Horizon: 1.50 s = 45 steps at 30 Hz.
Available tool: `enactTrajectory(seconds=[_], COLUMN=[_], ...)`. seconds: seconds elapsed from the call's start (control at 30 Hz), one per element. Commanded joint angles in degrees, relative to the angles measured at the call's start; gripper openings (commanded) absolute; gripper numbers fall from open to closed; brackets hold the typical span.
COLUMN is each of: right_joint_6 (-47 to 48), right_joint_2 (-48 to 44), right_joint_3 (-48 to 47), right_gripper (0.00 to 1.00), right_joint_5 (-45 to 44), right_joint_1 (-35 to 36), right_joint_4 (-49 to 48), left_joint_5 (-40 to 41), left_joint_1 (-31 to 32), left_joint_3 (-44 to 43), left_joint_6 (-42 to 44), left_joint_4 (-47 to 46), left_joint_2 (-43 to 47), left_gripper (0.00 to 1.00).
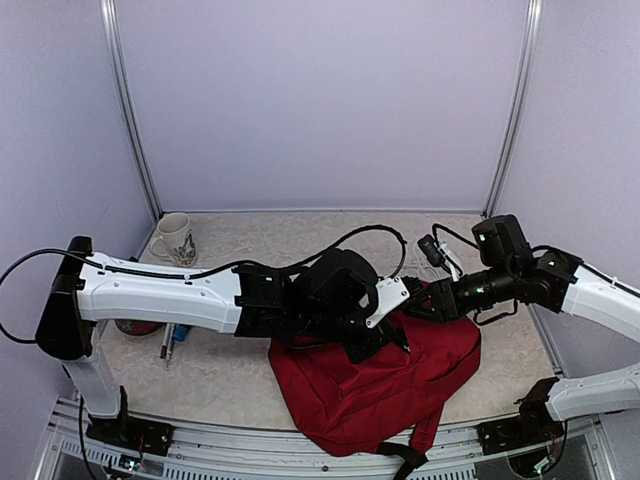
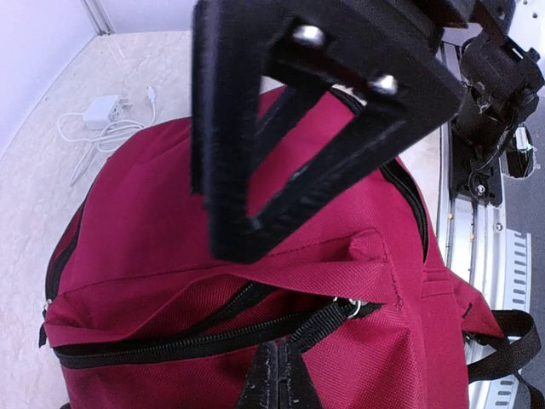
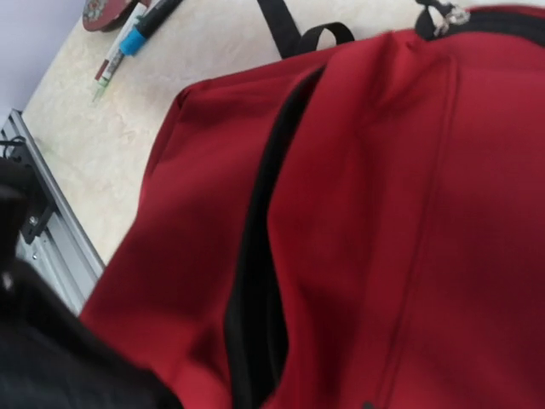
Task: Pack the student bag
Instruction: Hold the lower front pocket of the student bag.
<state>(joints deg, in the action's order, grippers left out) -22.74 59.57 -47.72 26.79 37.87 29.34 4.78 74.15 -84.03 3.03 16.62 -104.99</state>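
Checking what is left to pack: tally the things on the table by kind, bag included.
Backpack: 1
Mug: 1
Pens: 2
Charger with cable: 1
Red round item, mostly hidden: 1
Total: 6

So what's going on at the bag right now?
Both arms are over the student bag, which lies on the table. The left tool is shut at the flap over the front zipper; whether it pinches fabric is unclear. The right tool hovers by the bag's far edge, part open. Pens, a mug and a white charger sit outside it.
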Motion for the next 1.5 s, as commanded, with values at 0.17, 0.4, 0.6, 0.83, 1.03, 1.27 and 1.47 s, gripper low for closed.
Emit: enactTrajectory(seconds=[0.17, 0.4, 0.6, 0.83, 1.03, 1.27, 1.47], right_joint_6=[-10.2, -14.9, -16.2, -13.2, -11.6, -11.0, -10.2], right_joint_2=[-9.0, -14.3, -11.6, -6.1, -6.0, -7.6, -7.3], right_joint_3=[10.7, 16.0, 16.5, 14.5, 13.7, 13.8, 13.7], right_gripper=[0.48, 0.54, 0.56, 0.49, 0.14, 0.13, 0.14], right_joint_5=[5.0, -1.6, -6.8, -12.5, -15.4, -14.7, -13.1], right_joint_1=[1.0, 5.9, 11.4, 13.6, 13.8, 13.8, 13.8], right_joint_4=[-9.5, -12.4, -12.2, -10.8, -12.3, -12.6, -12.6], left_joint_5=[-1.7, 0.0, 0.9, -4.0, -8.6, -3.1, -0.3], left_joint_1=[-0.2, -0.2, -0.4, -1.7, -2.1, -1.2, -0.7], left_joint_3=[2.2, 2.8, 3.1, 5.0, 6.3, 7.2, 6.0], left_joint_6=[1.4, 1.9, 3.3, 1.8, 2.9, 11.4, 17.5], left_joint_4=[-3.3, -4.5, -4.2, -7.0, -6.8, -5.7, -6.8], left_joint_2=[1.9, 2.3, 1.5, 2.9, 3.4, 2.5, 1.5], left_gripper=[0.0, 0.0, 0.0, 0.0, 0.0, 0.53, 0.52])
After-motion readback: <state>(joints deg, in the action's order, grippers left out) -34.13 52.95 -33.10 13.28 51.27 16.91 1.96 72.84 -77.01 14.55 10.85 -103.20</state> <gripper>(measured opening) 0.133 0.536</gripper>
